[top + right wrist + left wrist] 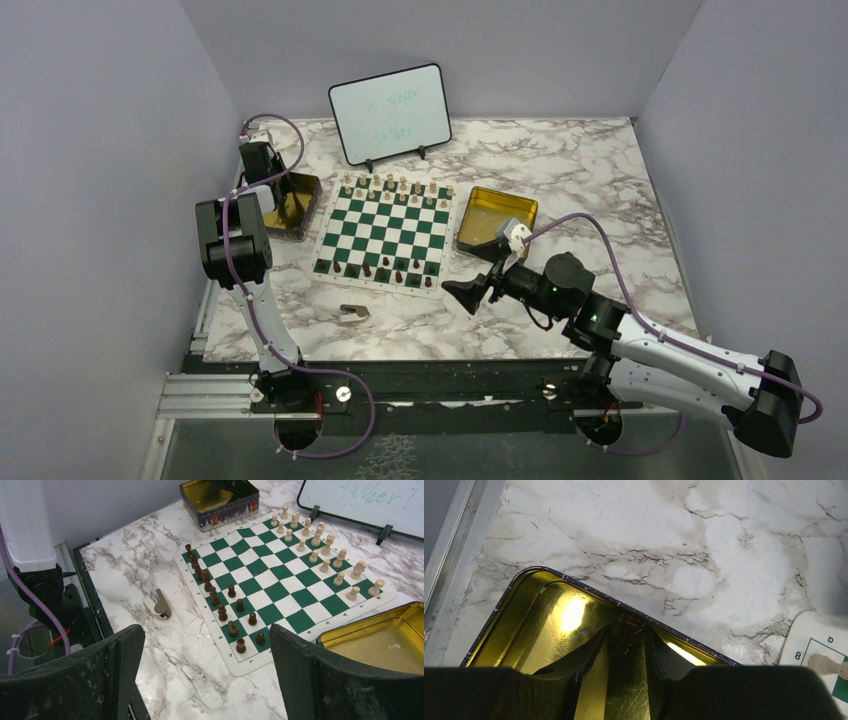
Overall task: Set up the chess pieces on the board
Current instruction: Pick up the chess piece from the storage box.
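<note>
Much open marble (420,322) beside board (385,235), right fingers (310,680) wide apart above it, left fingers (591,655) in tin (549,615), grip unclear.

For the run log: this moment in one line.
left gripper: over left gold tin, grip unclear | right gripper: open, near board | light pieces: far rows | dark pieces: near rows, incomplete

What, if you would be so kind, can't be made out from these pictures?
Left wrist view: whether the left fingers hold anything; only a dim brown blur between them, over the left tin.
Top view: that tin's inside, partly covered by the left arm.
Whiteboard writing: too faint from above, cut off in the right wrist view.
</note>
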Robot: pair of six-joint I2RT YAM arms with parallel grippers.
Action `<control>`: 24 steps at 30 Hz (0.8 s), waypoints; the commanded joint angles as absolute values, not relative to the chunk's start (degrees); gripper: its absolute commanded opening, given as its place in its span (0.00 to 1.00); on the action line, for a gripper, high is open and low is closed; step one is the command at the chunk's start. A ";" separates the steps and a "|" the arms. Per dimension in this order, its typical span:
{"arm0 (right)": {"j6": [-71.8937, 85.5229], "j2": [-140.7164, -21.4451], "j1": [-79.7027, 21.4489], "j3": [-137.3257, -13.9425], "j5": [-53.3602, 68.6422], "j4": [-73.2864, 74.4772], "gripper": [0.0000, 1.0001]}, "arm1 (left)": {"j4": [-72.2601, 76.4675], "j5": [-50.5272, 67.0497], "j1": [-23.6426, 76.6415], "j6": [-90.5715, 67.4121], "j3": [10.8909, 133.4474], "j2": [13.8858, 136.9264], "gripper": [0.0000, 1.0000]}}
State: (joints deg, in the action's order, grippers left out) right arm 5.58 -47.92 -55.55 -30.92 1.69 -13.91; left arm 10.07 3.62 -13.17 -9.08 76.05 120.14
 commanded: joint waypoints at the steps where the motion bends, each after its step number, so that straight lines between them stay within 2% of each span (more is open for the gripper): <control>1: 5.81 -48.00 -55.73 -33.04 0.33 -15.71 1.00 | 9.69 5.46 -13.45 -8.13 76.75 120.15 0.29; 4: 5.87 -48.03 -55.81 -33.00 0.27 -15.62 1.00 | 9.10 5.60 -13.45 -7.84 76.97 119.99 0.22; 11: 6.23 -47.46 -55.81 -33.13 -0.91 -14.87 1.00 | 6.80 4.62 -13.45 -9.05 76.64 117.46 0.12; 18: 9.33 -47.27 -55.76 -33.38 -1.96 -14.37 1.00 | 2.88 4.31 -13.45 -12.73 76.22 113.11 0.08; 24: 10.30 -46.76 -55.75 -33.53 -5.69 -14.01 1.00 | -10.84 2.34 -13.45 -19.89 81.08 110.79 0.04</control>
State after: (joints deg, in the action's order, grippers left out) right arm 9.02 -47.83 -55.55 -31.20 -1.61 -13.65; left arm -0.03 3.64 -13.17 -13.76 77.03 114.50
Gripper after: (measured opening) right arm 0.998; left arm 0.082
